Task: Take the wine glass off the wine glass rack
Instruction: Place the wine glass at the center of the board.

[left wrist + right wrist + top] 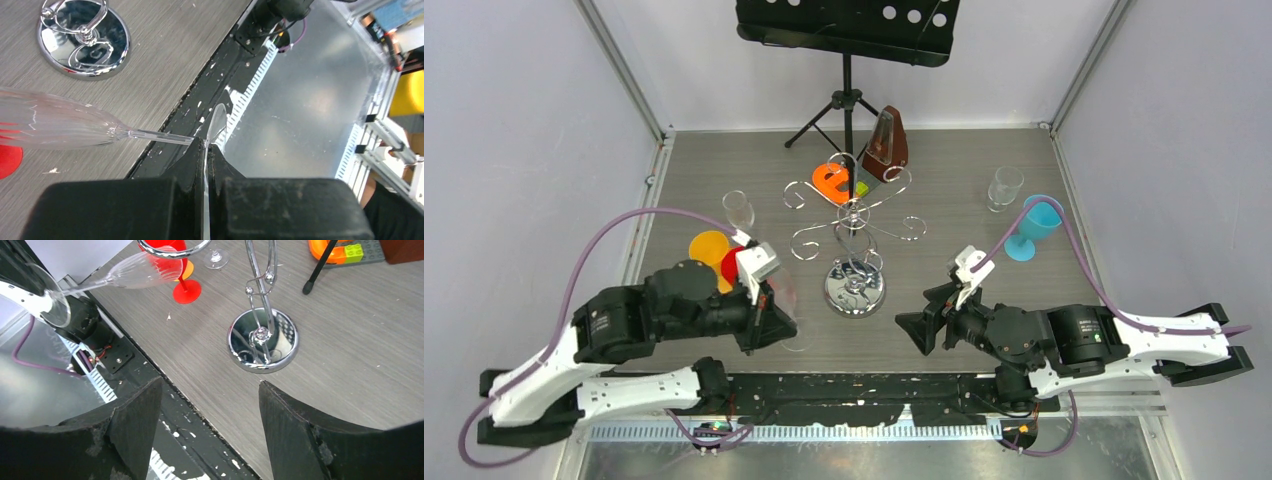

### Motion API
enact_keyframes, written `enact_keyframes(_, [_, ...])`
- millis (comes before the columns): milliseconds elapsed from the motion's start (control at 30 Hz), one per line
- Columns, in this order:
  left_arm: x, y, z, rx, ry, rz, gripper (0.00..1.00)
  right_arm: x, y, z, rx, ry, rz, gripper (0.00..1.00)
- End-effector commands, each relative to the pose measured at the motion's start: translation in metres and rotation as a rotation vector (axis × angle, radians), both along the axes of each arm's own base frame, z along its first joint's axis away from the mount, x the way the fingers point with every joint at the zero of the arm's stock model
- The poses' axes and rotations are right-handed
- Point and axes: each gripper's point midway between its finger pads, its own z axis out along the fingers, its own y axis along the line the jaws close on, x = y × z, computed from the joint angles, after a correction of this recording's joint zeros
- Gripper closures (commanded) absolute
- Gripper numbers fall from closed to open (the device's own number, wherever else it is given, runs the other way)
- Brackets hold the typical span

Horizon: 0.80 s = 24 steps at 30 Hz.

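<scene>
1. We are viewing the left gripper [205,152], whose matte black fingers are clenching edge-on the thin round foot of the wine glass [55,122].
2. The glass is showing as clear and ribbed, with a long tapering bowl and a slim straight stem. It is lying nearly level, above the table [984,270].
3. We are locating this glass off the wine glass rack [854,225]. It is hanging to the left of the rack's base and apart from it, with its foot toward the table's near edge and its bowl pointing toward a red goblet [732,265].
4. The rack is standing upright at mid-table. It is shiny chrome wire with a central post, curled scroll-shaped arms and a round, mirror-like base that is reflecting its own wires.
5. We are seeing the right gripper [210,390] released. Its two rough, black, wedge-shaped fingers are standing wide apart, near the right of the rack's base and not touching it.
6. The table surface is appearing as grey, fine-grained wood-look laminate.
7. Behind the rack, a black perforated music stand [846,25] on a tripod and a brown pyramid-shaped metronome [887,145] are standing. A translucent blue goblet [1034,225] is standing at the right.
</scene>
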Motion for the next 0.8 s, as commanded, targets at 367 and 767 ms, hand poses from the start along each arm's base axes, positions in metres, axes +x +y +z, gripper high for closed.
enact_keyframes(367, [0.003, -0.045, -0.009, 0.135, -0.241, 0.043, 1.0, -0.026, 0.025, 0.011, 0.175, 0.218, 0.051, 0.24])
enact_keyframes(767, [-0.037, -0.084, -0.022, 0.229, -0.437, -0.13, 1.0, -0.039, 0.05, 0.015, 0.241, 0.297, 0.09, 0.24])
